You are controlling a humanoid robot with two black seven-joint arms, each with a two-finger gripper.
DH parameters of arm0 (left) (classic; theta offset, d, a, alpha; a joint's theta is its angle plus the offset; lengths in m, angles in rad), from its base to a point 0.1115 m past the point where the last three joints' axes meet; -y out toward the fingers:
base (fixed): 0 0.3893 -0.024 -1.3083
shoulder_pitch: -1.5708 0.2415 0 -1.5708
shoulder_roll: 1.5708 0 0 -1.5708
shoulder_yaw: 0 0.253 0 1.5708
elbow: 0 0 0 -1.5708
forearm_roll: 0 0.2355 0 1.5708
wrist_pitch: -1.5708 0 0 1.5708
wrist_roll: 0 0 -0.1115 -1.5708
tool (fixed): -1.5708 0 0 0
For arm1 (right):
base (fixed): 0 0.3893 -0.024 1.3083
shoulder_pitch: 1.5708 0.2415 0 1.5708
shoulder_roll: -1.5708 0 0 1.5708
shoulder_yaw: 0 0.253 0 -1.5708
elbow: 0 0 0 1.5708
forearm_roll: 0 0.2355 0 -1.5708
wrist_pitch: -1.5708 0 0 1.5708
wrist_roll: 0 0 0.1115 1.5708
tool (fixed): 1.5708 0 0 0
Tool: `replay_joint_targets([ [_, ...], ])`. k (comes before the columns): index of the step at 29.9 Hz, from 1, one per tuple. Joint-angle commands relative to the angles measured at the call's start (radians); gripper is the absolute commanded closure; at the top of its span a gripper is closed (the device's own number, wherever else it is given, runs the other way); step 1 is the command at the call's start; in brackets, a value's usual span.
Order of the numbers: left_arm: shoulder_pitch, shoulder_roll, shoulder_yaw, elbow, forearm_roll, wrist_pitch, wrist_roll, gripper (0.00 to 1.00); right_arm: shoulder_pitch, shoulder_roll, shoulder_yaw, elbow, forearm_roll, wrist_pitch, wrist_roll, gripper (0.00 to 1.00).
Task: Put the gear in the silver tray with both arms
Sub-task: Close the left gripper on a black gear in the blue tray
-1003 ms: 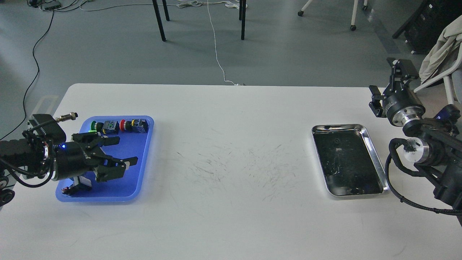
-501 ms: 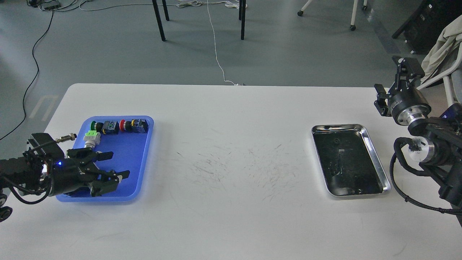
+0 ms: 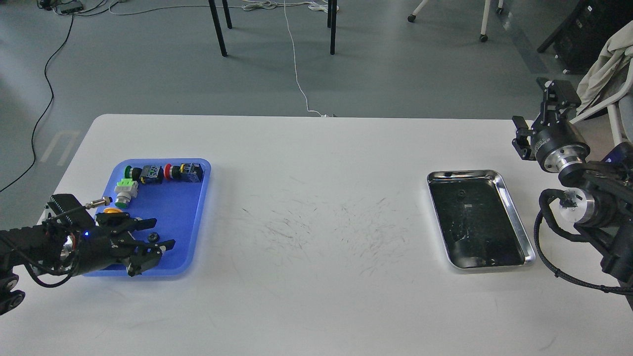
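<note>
Silver tray point(image 3: 514, 207) on scuffed white table point(image 3: 316, 296); grey floor point(image 3: 148, 64) beyond

Right hand point(image 3: 541, 116) fingers indistinct, end-on

A lab: white worktable point(image 3: 316, 198), grey floor trailing loose cables point(image 3: 296, 64) (power strip point(image 3: 69, 6) too).

L gripper point(image 3: 157, 234) low w/ fingers spread; R gripper point(image 3: 554, 94) raised, state unclear.
</note>
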Motion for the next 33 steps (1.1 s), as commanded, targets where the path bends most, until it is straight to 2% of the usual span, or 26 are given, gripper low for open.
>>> replay_joint_targets([
  [1,0.010,-0.007,0.002,0.015,0.001,0.032,0.000,0.30,-0.001,0.000,0.000,-0.002,-0.003,0.000,0.000,0.03],
  [19,0.016,-0.056,0.000,0.134,-0.034,0.038,0.000,0.42,-0.001,0.000,-0.001,-0.003,-0.007,0.000,0.000,0.03],
  [24,0.020,-0.054,0.002,0.141,-0.034,0.036,0.000,0.51,-0.001,0.001,-0.001,-0.003,-0.007,0.000,0.000,0.03],
  [33,0.034,-0.048,0.002,0.133,-0.042,0.033,0.000,0.50,-0.003,0.001,-0.003,-0.005,-0.009,0.000,0.000,0.03],
])
